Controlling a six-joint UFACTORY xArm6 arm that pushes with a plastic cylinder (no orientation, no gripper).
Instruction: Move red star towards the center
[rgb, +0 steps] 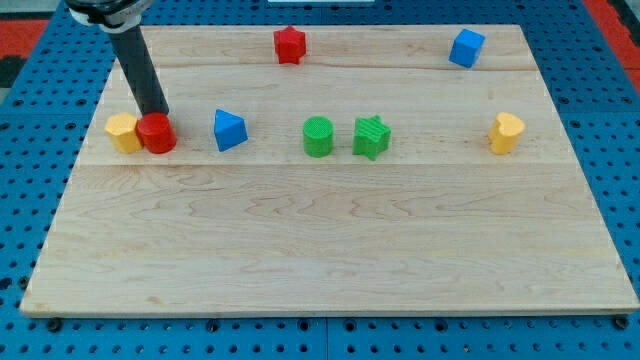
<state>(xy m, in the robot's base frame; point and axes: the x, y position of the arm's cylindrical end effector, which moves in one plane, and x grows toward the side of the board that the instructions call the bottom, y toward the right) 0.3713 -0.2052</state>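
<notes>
The red star sits near the top edge of the wooden board, a little left of the middle. My tip is far from it, at the view's left, touching the top of a red cylinder. A yellow block sits right against that red cylinder on its left.
A blue triangle lies right of the red cylinder. A green cylinder and a green star sit side by side near the middle. A blue cube is at the top right and a yellow block at the right.
</notes>
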